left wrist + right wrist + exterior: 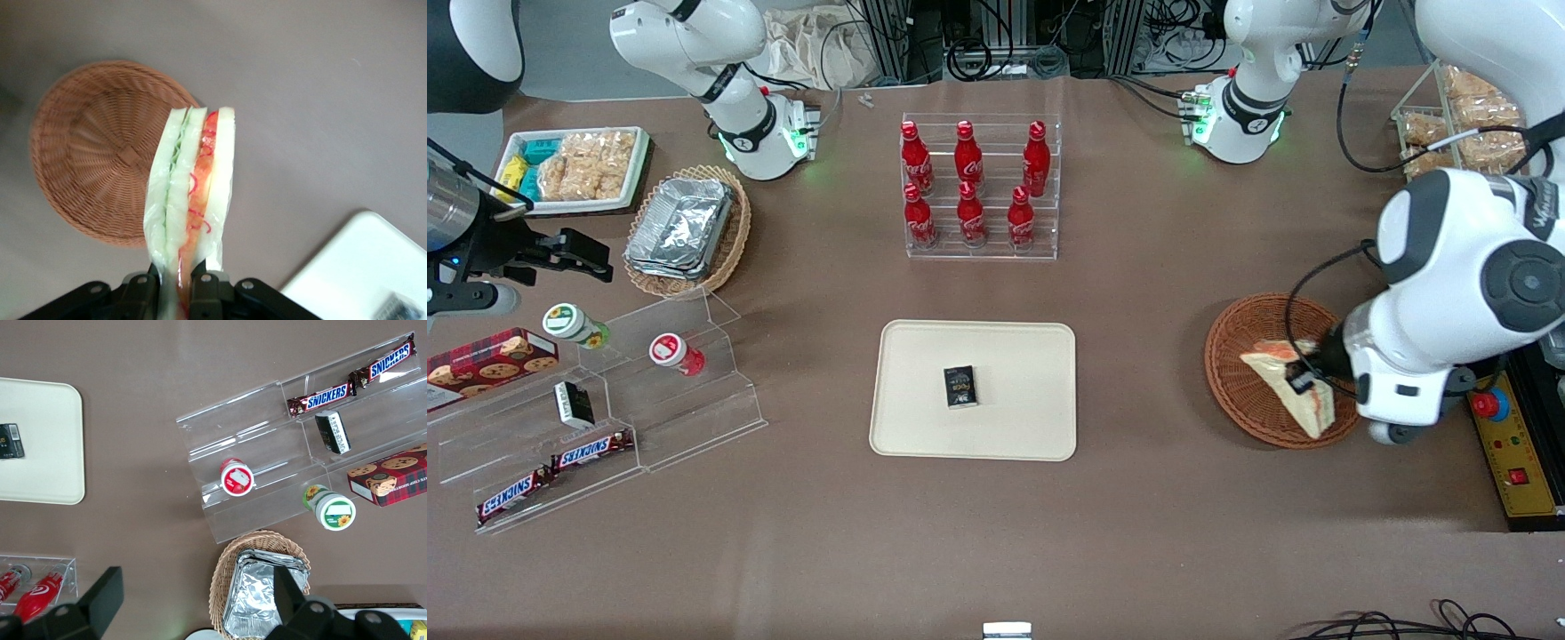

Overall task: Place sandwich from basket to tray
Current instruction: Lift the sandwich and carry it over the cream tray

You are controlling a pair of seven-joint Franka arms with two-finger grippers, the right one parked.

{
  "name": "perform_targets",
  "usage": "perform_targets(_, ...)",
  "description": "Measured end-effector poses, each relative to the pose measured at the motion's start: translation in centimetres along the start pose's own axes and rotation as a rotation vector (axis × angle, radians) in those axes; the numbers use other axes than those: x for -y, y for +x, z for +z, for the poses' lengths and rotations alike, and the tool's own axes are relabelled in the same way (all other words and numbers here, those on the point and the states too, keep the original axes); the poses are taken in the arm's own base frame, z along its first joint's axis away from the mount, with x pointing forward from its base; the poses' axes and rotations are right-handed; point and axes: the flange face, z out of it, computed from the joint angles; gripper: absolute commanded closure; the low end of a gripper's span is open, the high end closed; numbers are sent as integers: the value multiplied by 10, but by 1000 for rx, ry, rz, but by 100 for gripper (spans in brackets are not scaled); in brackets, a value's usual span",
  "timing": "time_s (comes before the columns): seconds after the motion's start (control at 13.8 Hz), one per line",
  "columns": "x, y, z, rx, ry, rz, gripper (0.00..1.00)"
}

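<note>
My left gripper (177, 283) is shut on the sandwich (192, 193), a wedge of pale bread with green and red-orange filling. It holds the wedge in the air above the round reddish-brown basket (93, 150). In the front view the sandwich (1294, 382) hangs over the basket (1236, 356) at the working arm's end of the table, with the gripper (1303, 380) on it. The cream tray (978, 356) lies mid-table with a small black packet (960, 387) on it. A corner of the tray (347, 267) also shows in the left wrist view.
A clear rack of red bottles (978, 191) stands farther from the front camera than the tray. Toward the parked arm's end are a tan basket of foil trays (689, 227), a white snack tray (578, 169) and a clear stepped stand (605, 400) with snacks. A yellow control box (1516, 444) lies beside the basket.
</note>
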Motion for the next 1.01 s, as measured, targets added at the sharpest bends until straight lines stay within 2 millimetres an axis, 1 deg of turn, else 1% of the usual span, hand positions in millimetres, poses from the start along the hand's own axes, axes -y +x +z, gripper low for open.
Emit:
perform_targets(0.07, -25, -17, -1, 4, -10, 46, 100)
perform_targets(0.14, -52, -35, 5, 11, -17, 93, 100)
perform_targets(0.22, -80, -54, 16, 22, -16, 142, 100)
perform_targets(0.29, -107, -73, 32, 26, -4, 190, 100)
perform_targets(0.36, -131, -92, 52, 25, 20, 236, 100)
perform_targets(0.51, -170, -124, 99, 33, 51, 307, 100)
perform_targets(0.65, -195, -141, 147, 35, 50, 353, 100)
perform_targets(0.8, -208, -147, 188, 40, 49, 375, 100)
perform_targets(0.87, -212, -148, 202, 49, 50, 378, 100)
perform_targets(1.01, -219, -153, 219, 54, 41, 387, 100)
